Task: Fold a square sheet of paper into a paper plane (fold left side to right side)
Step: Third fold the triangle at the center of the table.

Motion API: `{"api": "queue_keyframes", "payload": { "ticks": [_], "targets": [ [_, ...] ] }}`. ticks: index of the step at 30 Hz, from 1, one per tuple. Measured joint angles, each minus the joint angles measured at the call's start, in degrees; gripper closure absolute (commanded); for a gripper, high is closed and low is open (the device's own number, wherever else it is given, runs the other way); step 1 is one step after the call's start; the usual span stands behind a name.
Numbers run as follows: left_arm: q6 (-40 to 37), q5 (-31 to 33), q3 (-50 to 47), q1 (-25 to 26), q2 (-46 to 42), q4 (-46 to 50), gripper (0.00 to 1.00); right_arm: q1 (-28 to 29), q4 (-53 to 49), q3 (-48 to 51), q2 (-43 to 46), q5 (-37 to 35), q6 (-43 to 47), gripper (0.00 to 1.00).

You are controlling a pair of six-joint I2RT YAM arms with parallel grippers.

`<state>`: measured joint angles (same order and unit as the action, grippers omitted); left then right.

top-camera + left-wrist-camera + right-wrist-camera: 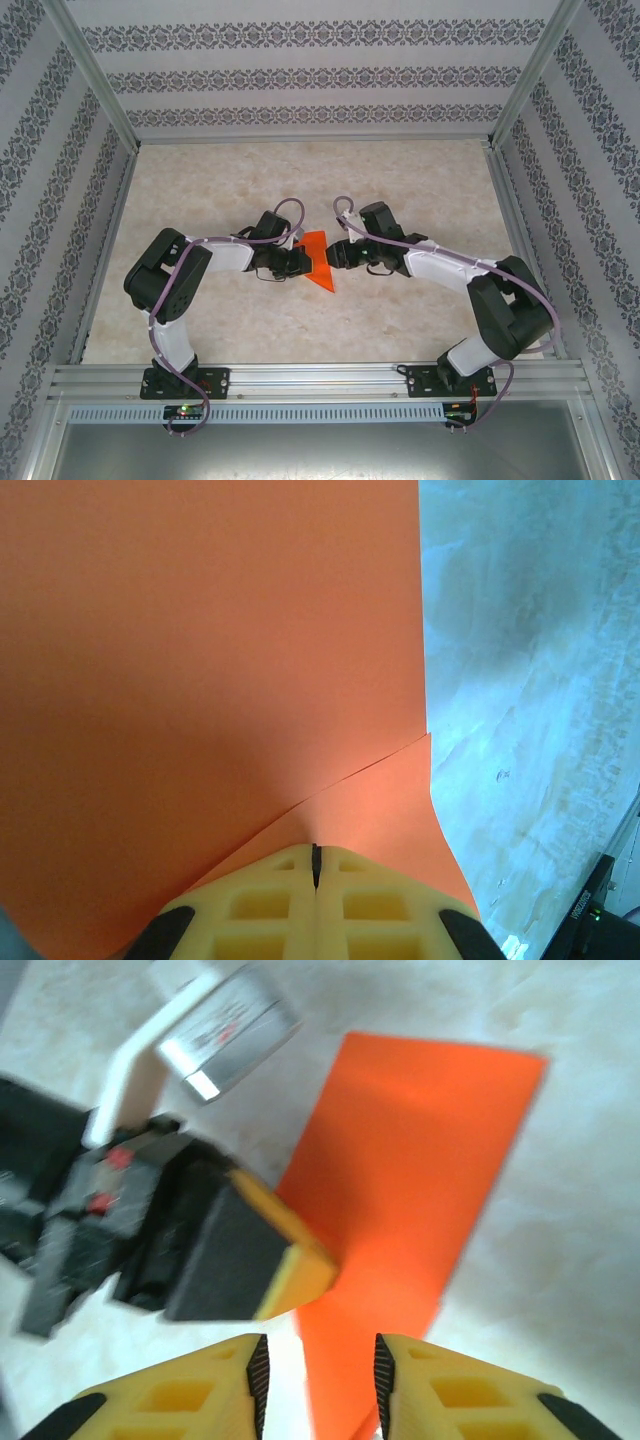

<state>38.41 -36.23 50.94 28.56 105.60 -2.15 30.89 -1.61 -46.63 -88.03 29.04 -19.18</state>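
L claw (315, 852) shut, touching orange paper (420, 1160), R claw (318, 1362) part open over paper edge

No readable text. Silver plate (228, 1030): red marks, too blurred. Black part (597, 920): small white print, illegible.

- left arm (175, 290), right arm (490, 300) — white link shells, black rounded joint housings
- lilac cable (288, 202) loops along each arm
- left gripper (315, 855), right gripper (318, 1355) — yellow fingers with moulded square pockets; ribbed black inner faces on the right pair
- silver camera block (228, 1028) on a white bracket (125, 1080); small red marks on the black body below
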Motion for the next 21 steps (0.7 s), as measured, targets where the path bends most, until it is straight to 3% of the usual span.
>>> {"api": "queue_keyframes", "payload": {
  "ticks": [7,21],
  "targets": [
    [0.0,0.0,0.0,0.0,-0.1,0.0,0.98,0.6,-0.3,0.3,-3.4,11.9,-7.2,0.69],
    [0.0,0.0,0.0,0.0,-0.1,0.0,0.98,2.7,-4.4,-3.3,-11.3,13.8,-7.6,0.69]
  ]
}}
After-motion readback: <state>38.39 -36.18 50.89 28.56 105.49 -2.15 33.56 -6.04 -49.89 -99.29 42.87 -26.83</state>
